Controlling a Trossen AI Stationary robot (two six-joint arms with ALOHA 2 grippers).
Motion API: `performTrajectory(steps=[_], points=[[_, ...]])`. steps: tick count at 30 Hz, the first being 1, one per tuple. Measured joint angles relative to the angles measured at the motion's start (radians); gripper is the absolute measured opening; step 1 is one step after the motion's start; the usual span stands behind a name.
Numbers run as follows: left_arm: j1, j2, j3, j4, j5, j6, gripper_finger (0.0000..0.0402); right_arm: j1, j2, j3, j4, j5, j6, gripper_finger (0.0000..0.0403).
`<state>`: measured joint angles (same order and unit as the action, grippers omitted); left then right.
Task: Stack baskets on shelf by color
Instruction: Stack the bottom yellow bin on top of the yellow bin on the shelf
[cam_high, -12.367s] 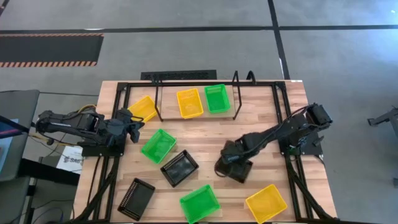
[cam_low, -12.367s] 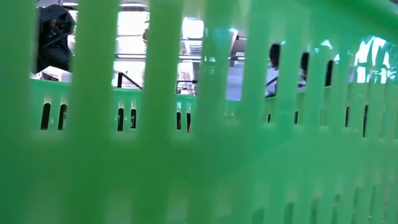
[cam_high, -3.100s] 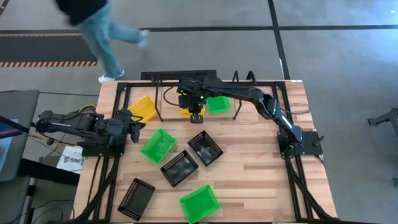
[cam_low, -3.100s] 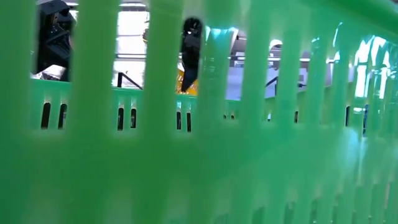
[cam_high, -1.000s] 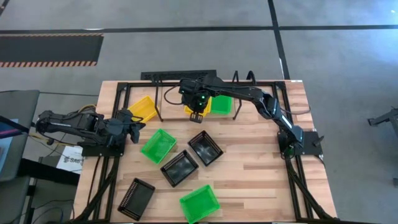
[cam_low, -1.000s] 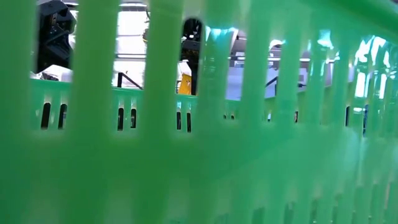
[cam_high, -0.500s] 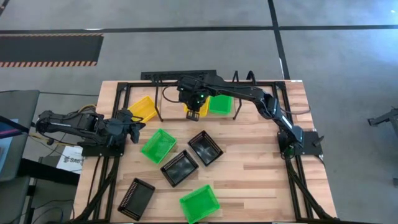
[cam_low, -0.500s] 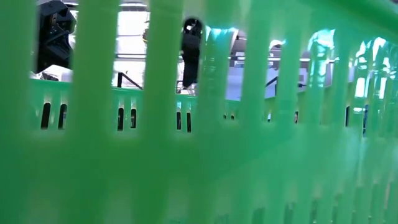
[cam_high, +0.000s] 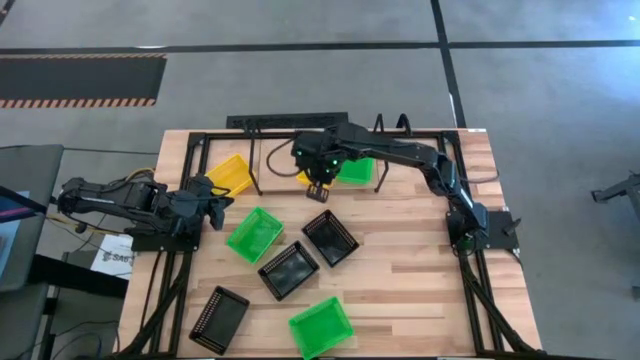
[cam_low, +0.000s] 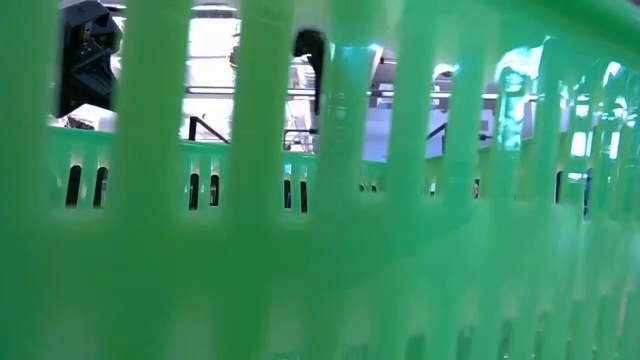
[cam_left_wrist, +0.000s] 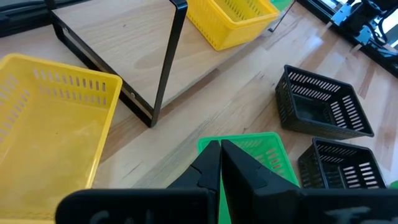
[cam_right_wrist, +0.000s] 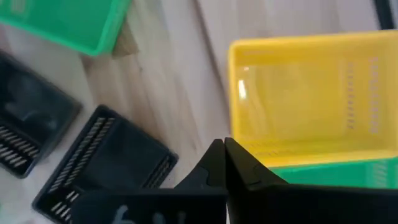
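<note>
The shelf (cam_left_wrist: 124, 37), a black tube rack on a pale board, stands at the table's far side. On its board sit a yellow basket (cam_right_wrist: 311, 87) and, beside it, a green basket (cam_high: 353, 170). Another yellow basket (cam_high: 230, 173) rests on the table left of the shelf. Two green baskets (cam_high: 253, 233) (cam_high: 320, 326) and three black baskets (cam_high: 330, 237) lie loose on the table. My right gripper (cam_right_wrist: 224, 155) hangs shut above the shelf's near edge, holding nothing. My left gripper (cam_left_wrist: 221, 152) waits shut at the table's left, left of the green basket (cam_left_wrist: 255, 149).
A green basket's slotted wall (cam_low: 320, 250) stands right against the low camera and blocks nearly all of that view. The black table frame (cam_high: 200, 140) runs round the wooden top. Bare wood lies at the table's near right (cam_high: 420, 290).
My right gripper has risen from the table's middle right and moved toward the far side, to the yellow basket on the shelf, with nothing in it. The yellow basket stays on the board.
</note>
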<state>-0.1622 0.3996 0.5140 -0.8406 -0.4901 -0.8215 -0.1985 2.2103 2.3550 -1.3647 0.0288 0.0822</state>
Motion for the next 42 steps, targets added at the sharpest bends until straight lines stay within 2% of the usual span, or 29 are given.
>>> performTrajectory(steps=[9, 16, 27, 31, 42], points=[[0.000, 0.000, 0.000, 0.000, -0.004, 0.001, 0.0000, 0.087, 0.004, -0.066, 0.097, 0.001, 0.015, 0.0002], [0.000, 0.000, 0.000, 0.000, -0.004, 0.001, 0.0000, 0.070, 0.004, -0.187, 0.199, 0.027, 0.018, 0.0001], [0.000, 0.000, 0.000, -0.001, -0.004, 0.007, 0.0000, 0.022, 0.003, -0.303, 0.281, 0.027, 0.015, 0.0001], [0.000, 0.000, 0.000, -0.001, -0.004, 0.007, 0.0000, 0.023, 0.005, -0.327, 0.268, 0.033, 0.004, 0.0001], [0.000, 0.000, 0.000, 0.000, -0.004, 0.007, 0.0000, -0.005, 0.003, -0.330, 0.184, 0.132, -0.039, 0.0000]])
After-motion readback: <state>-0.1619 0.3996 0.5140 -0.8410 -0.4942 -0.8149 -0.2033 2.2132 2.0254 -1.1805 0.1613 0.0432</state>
